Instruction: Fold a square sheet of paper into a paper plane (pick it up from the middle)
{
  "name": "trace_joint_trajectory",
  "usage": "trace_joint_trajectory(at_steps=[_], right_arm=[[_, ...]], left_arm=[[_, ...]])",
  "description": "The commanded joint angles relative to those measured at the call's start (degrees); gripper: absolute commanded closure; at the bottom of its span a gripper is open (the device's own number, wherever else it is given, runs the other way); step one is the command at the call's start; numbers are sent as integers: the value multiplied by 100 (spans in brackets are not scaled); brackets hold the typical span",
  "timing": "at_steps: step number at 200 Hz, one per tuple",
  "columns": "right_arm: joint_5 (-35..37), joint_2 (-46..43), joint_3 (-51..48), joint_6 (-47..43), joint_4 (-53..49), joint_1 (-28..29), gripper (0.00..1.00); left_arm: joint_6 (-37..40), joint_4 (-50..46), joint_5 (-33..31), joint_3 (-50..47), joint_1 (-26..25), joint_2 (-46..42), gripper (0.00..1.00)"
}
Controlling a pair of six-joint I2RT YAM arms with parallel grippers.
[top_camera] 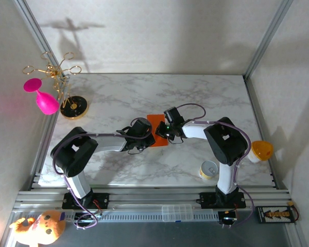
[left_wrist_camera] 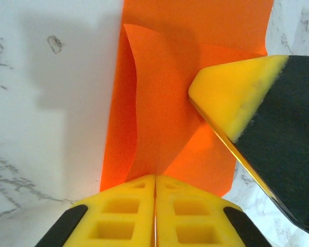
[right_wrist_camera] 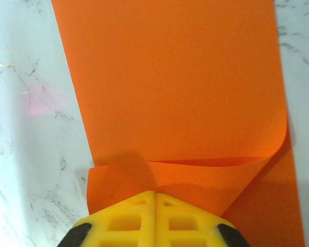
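The square sheet of paper [top_camera: 155, 121] is bright orange and lies on the marble table between my two grippers. One part of it is folded over into a raised flap [left_wrist_camera: 162, 103]. My left gripper [left_wrist_camera: 155, 177] is shut, and the flap's near end runs up into its closed yellow fingertips. My right gripper [right_wrist_camera: 155, 194] is shut too, its tip resting on top of the folded flap [right_wrist_camera: 195, 177]. In the left wrist view the right gripper's yellow fingertip [left_wrist_camera: 232, 95] presses on the flap's crease. The rest of the sheet [right_wrist_camera: 175, 77] lies flat.
A pink goblet [top_camera: 41, 98] and a gold rack [top_camera: 62, 72] on a round base stand at the far left. At the near right are a small yellow can [top_camera: 208, 170] and an orange-yellow cup [top_camera: 261, 150]. A plush toy [top_camera: 36, 229] lies beyond the near rail.
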Motion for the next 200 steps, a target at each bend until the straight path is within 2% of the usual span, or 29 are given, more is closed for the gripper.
trace_joint_trajectory(at_steps=[1, 200], right_arm=[[275, 167, -201, 28, -439, -79, 99], [220, 112, -144, -43, -415, -81, 99]], left_arm=[[39, -152, -203, 93, -20, 107, 92], [82, -412, -352, 49, -11, 199, 94]])
